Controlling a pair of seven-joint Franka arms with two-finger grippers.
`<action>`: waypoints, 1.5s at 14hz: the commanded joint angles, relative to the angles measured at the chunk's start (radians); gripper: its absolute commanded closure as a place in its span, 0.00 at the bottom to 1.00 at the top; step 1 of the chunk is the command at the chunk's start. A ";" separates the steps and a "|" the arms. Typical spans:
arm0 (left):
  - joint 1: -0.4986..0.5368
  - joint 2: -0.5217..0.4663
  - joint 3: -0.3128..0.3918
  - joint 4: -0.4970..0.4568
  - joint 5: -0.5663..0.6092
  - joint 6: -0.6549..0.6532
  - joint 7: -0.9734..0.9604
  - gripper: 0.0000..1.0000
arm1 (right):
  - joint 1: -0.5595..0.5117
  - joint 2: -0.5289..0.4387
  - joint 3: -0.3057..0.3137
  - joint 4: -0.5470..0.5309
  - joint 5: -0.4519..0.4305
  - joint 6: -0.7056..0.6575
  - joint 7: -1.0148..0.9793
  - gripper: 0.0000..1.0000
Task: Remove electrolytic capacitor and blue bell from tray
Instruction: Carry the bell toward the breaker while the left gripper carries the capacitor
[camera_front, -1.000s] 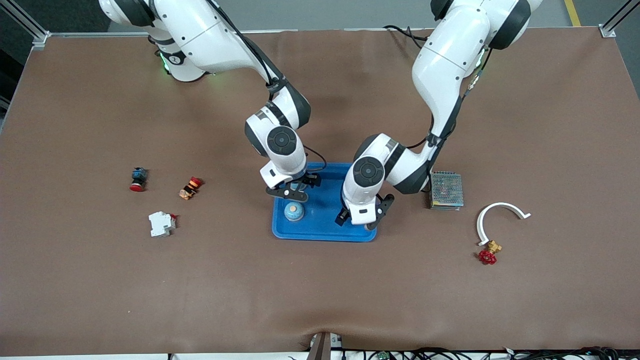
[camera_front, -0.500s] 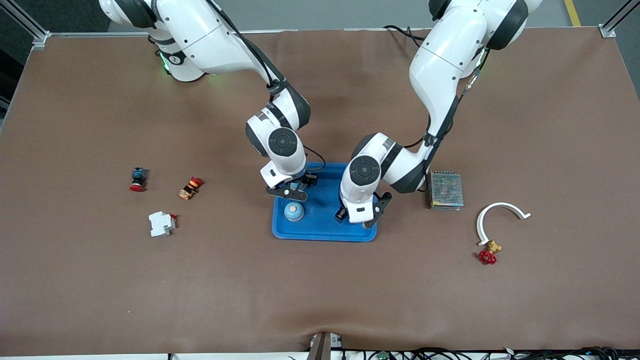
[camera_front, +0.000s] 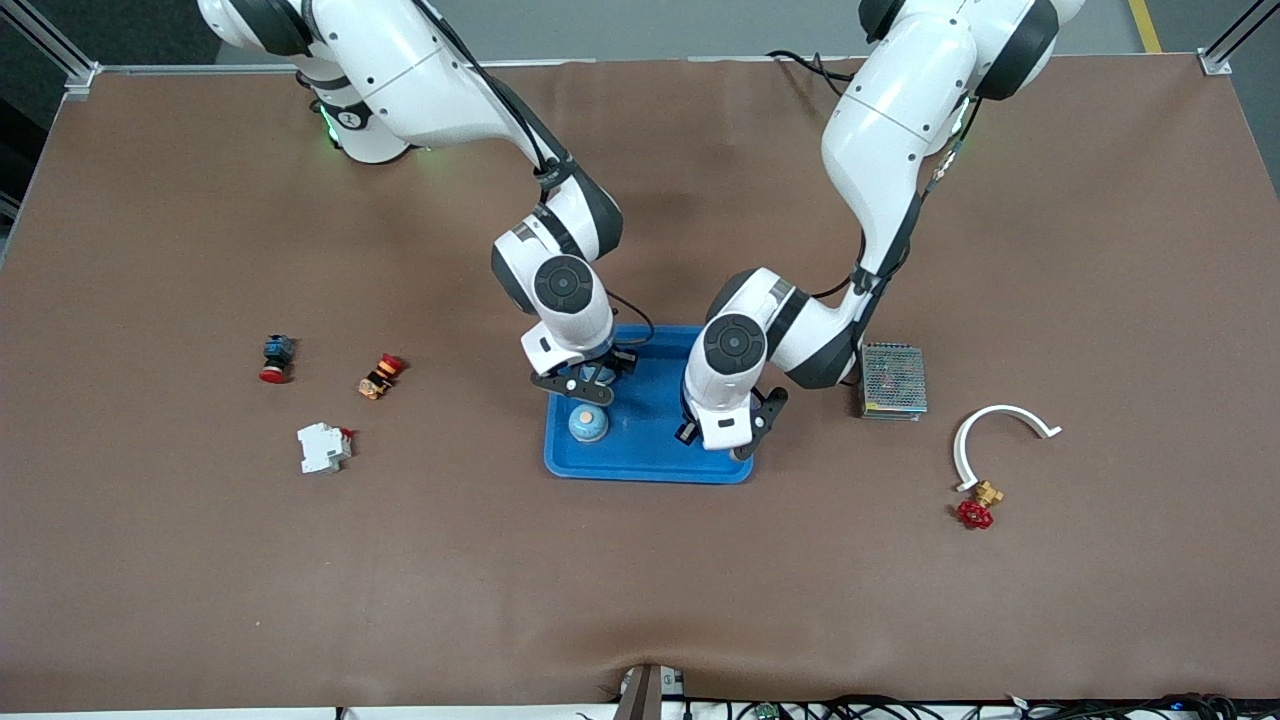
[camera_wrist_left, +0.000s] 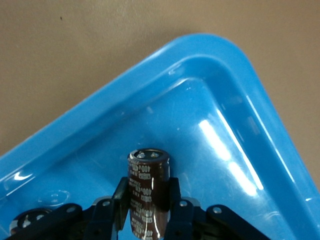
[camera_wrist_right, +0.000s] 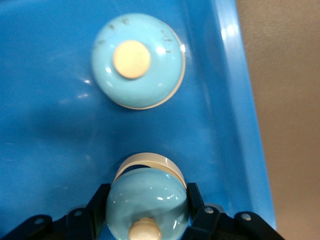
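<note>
Left gripper clamps a dark brown cylindrical electrolytic capacitor inside the shallow bright-blue plastic tray, while right gripper clamps 1 light-blue domed bell beside another.

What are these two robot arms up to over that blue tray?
They are clearing parts out of the blue tray. The left gripper has shut on a dark electrolytic capacitor lying in the tray. The right gripper has shut on a light-blue bell, also in the tray. A second blue bell sits beside it, untouched. Neither part has been lifted out yet.
</note>
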 joint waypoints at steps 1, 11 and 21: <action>-0.002 -0.041 0.016 0.010 0.031 -0.069 -0.003 0.80 | -0.016 -0.015 -0.001 0.099 0.043 -0.152 0.006 1.00; 0.078 -0.268 0.019 0.012 0.024 -0.333 0.220 0.83 | -0.365 -0.137 -0.011 0.156 -0.007 -0.521 -0.812 1.00; 0.426 -0.397 0.016 0.010 0.019 -0.523 0.848 0.84 | -0.669 -0.106 -0.011 0.065 -0.146 -0.299 -1.410 1.00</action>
